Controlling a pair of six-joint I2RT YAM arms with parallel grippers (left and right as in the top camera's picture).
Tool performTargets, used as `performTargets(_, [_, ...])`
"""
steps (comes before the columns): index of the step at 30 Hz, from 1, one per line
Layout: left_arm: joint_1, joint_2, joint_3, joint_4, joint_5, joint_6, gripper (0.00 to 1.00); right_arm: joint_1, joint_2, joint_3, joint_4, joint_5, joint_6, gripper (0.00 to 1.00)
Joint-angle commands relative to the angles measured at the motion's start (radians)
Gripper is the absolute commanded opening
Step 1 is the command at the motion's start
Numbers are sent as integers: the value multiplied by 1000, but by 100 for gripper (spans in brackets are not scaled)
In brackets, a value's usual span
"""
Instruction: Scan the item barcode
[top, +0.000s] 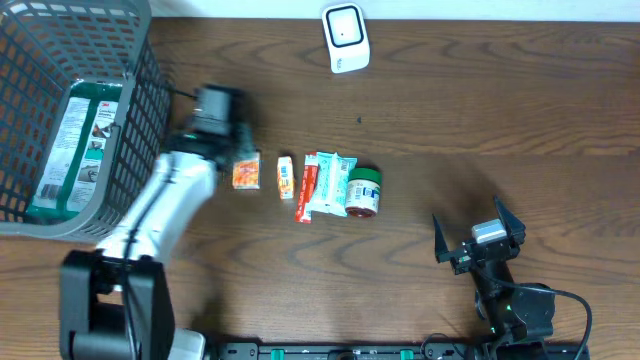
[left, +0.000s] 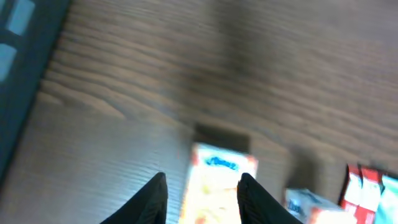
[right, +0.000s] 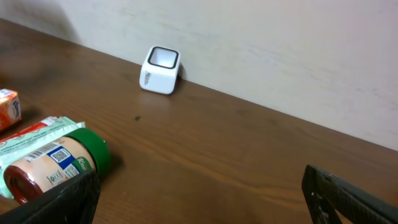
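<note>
The left gripper (left: 202, 182) hangs well above a small orange box (top: 246, 171), its dark fingers still clear of it. The wrist view is badly blurred. The right gripper (top: 468, 215) stands wide open with nothing between its fingers, near the front right of the table and well apart from the goods.

The table (top: 480, 110) is dark brown with a wood-grain pattern and a smooth, matt look. A pale, plain wall (right: 280, 50) runs behind it.

A white scanner (top: 345, 38), a rounded block with a dark window, sits at the table's far edge by the wall. A grey plastic mesh basket (top: 150, 90) stands at the far left and holds a flat green-labelled pack (top: 75, 150).

The orange box is the leftmost in a short row at mid-table. To its right are a second small box (top: 286, 176), a red-and-white packet (top: 310, 190), a pale blue-green packet (top: 332, 185) and a jar (top: 363, 192) lying on its side with a green lid. The packets look like crinkled film and the boxes like printed card. The orange box lies directly under the left fingertips, far from the scanner.
</note>
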Motion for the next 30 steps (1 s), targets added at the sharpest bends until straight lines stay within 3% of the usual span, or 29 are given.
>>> performTargets(1, [133,22,8,-23,407,184,38,16,-2,-1,-4,6,13,99])
performTargets(5, [224,75,7,-64,521,310,38,16,-2,-1,-4,6,13,99])
performTargets(10, [220,156,-1,-61,611,404,38,16,-2,-1,-4,6,13,99])
performTargets(19, [214,306,-1,9,605,402,37,16,-2,-1,-4,6,13,99])
performTargets(24, [214,272,-1,5,605,398,19,16,-2,-1,-4,6,13,99])
performTargets(26, [214,220,-1,-14,604,375,7,16,-2,-1,-4,6,13,99])
performTargets(30, [198,112,-1,-60,500,304,7,16,-2,-1,-4,6,13,99])
